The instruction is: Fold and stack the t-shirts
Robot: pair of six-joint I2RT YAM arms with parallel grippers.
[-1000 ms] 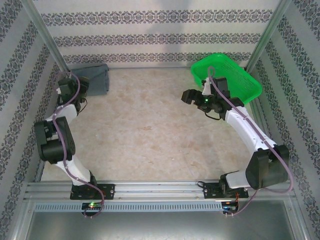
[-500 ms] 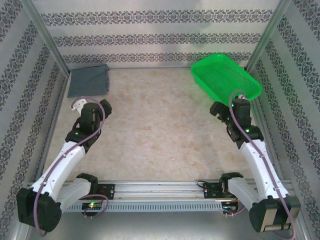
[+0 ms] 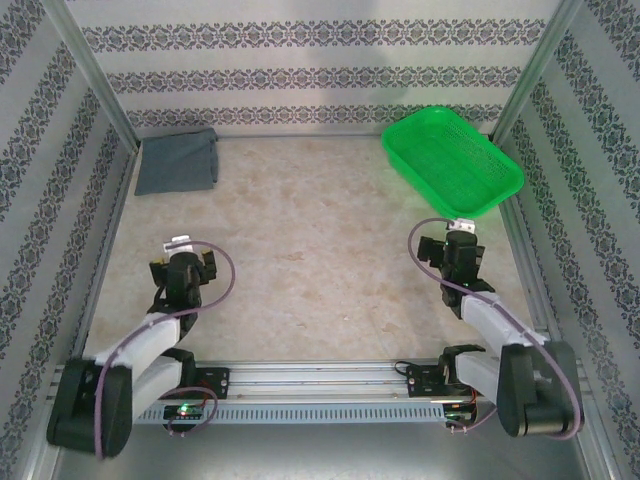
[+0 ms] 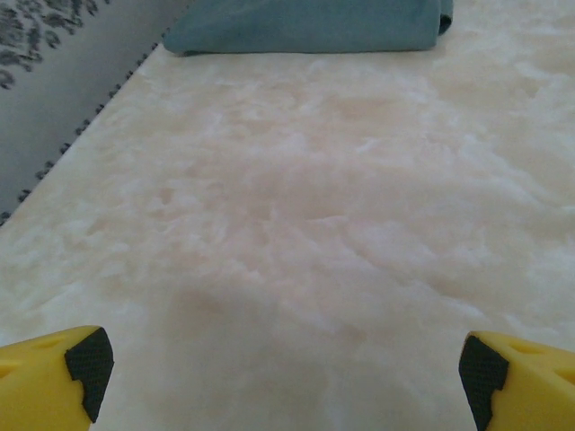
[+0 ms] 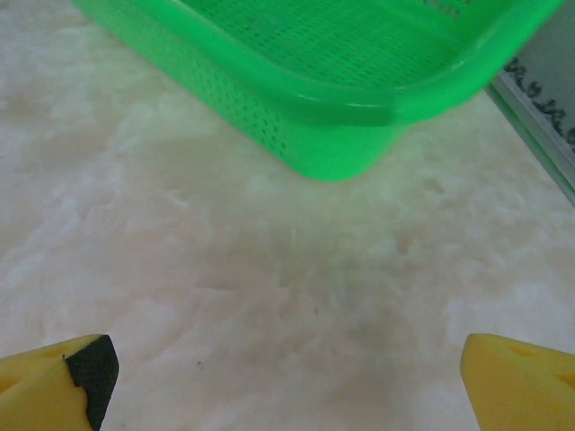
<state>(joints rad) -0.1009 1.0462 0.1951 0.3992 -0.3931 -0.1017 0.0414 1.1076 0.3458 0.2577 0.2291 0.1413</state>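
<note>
From above, the folded grey t-shirt (image 3: pixel 178 160) is seen in the far left corner of the counter (image 3: pixel 320 250), well apart from the green basket (image 3: pixel 452 150) at the far right. The left claw (image 3: pixel 183 262) and the right claw (image 3: pixel 450 250) are held wide open, with nothing gripped.

From the left wrist, the t-shirt (image 4: pixel 305 22) is seen far ahead of the open left claw (image 4: pixel 286 364).

From the right wrist, the green basket (image 5: pixel 341 99) is seen ahead of the open right claw (image 5: pixel 287 368).

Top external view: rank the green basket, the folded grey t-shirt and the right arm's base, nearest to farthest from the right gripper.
From the right gripper:
1. Green basket, just beyond it, at the far right.
2. Right arm's base, behind it at the near edge.
3. Folded grey t-shirt, in the far left corner.
</note>
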